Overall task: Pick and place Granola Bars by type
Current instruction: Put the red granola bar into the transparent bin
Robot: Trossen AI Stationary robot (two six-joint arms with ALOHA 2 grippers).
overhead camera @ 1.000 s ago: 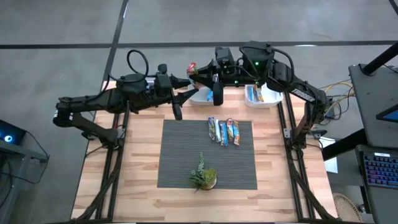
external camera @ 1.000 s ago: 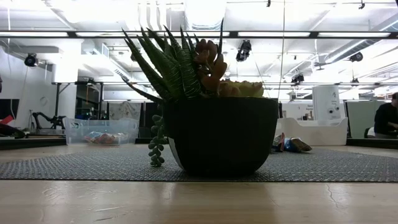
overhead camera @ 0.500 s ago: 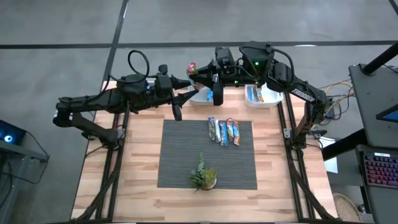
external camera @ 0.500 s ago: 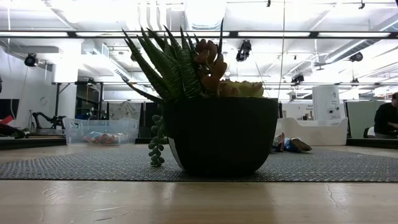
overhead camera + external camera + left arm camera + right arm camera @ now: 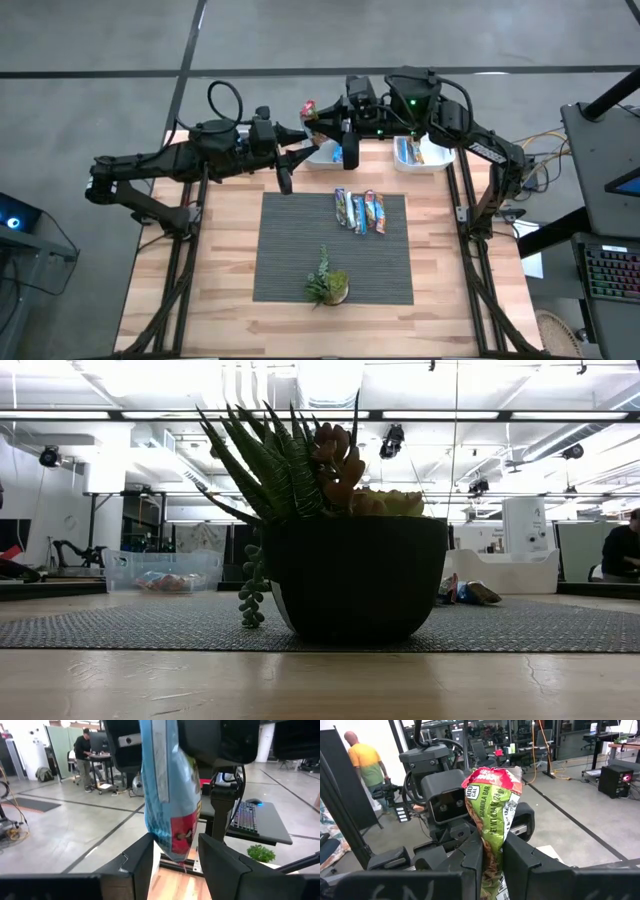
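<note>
While hanging above the far edge of the table (image 5: 225,260), clamped one bar (image 5: 495,800) of the Granola Bars in the right gripper (image 5: 492,852), fingers pressed together on the lower part of the wrapper. Showed red at the wrapper's top and green with lettering below in the right wrist view. Showed blue with a red patch in the left wrist view. Held well clear of the wood, up in the air beside two white bins.

Met nose to nose with the left gripper (image 5: 175,857) right there at the far edge. Stood with the left fingers (image 5: 135,865) spread, one on each side of the bar's free end. Touching the wrapper or just clear of it? Could not tell.

Down on the grey mat (image 5: 290,250), well apart from all that, lay a short row of loose bars (image 5: 359,211), side by side toward the mat's far right corner. Held more wrappers in the right-hand white bin (image 5: 420,152). Could not make out the contents of the left-hand white bin (image 5: 322,155), partly hidden under the grippers.

Sat by the mat's near edge: a small potted plant (image 5: 327,283), filling the middle of the low view and blocking much of it. Beyond the table, in the room: a person (image 5: 82,745) at a desk, and another person (image 5: 367,762) in a yellow top.
</note>
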